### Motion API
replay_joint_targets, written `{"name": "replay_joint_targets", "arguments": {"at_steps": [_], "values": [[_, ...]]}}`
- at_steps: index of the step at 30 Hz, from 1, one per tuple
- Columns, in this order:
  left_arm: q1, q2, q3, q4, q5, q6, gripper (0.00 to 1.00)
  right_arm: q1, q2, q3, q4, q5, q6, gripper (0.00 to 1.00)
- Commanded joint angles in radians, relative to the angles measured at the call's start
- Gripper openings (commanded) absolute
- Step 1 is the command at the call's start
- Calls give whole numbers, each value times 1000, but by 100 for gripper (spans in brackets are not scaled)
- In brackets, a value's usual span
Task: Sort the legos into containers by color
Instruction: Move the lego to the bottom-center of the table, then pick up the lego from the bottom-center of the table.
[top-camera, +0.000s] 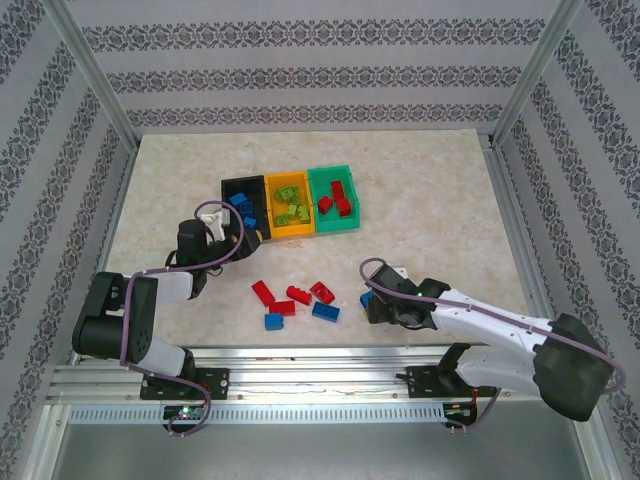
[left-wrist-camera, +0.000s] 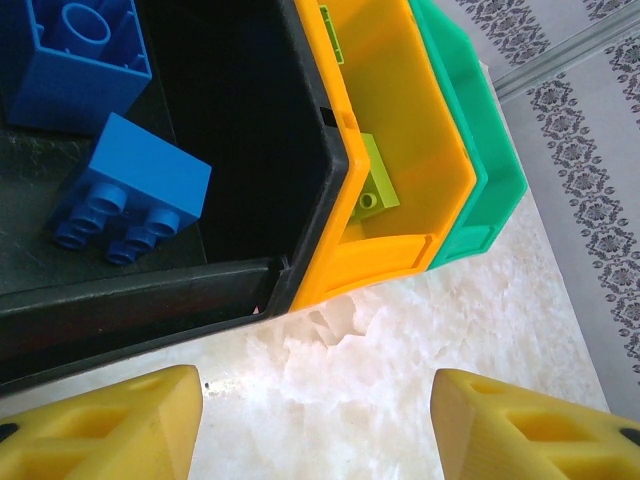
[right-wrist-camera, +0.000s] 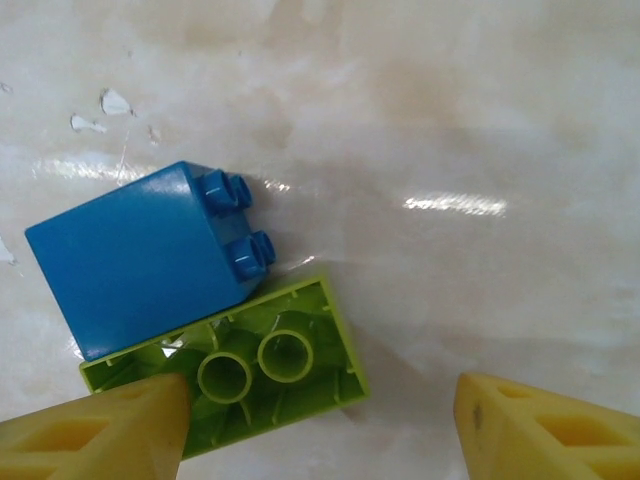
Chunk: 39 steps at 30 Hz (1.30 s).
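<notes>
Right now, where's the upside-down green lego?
In the right wrist view, the lime lego lies hollow side up on the table, touching a blue lego, under the open right pincer.

Bright even light, glare streak on table, soft shadow beside lime brick, sharp focus

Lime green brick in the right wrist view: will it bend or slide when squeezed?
The lime green brick is probably stiff: its hollow underside shows ribs and tubes. Hollow, so likely light. It may slide on the glossy table and nudge the touching blue brick.
</notes>
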Motion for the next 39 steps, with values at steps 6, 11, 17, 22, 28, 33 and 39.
{"name": "replay_joint_targets", "arguments": {"at_steps": [6,11,17,22,28,33,39], "values": [[15,-11,-2,20,23,6,62,18,158,69,97,-77,-68,72],[16,-13,-1,15,21,10,62,40,212,105,100,-79,-74,72],[16,-8,0,18,23,6,62,55,211,141,108,-100,-82,72],[16,-9,1,18,25,6,62,69,208,164,105,-102,-98,73],[16,-13,0,15,22,5,62,70,247,161,132,-136,-114,74],[16,-13,-1,17,24,3,62,86,313,169,143,-137,-117,75],[16,-10,-1,19,26,1,62,105,358,186,129,-115,-119,73]]}}
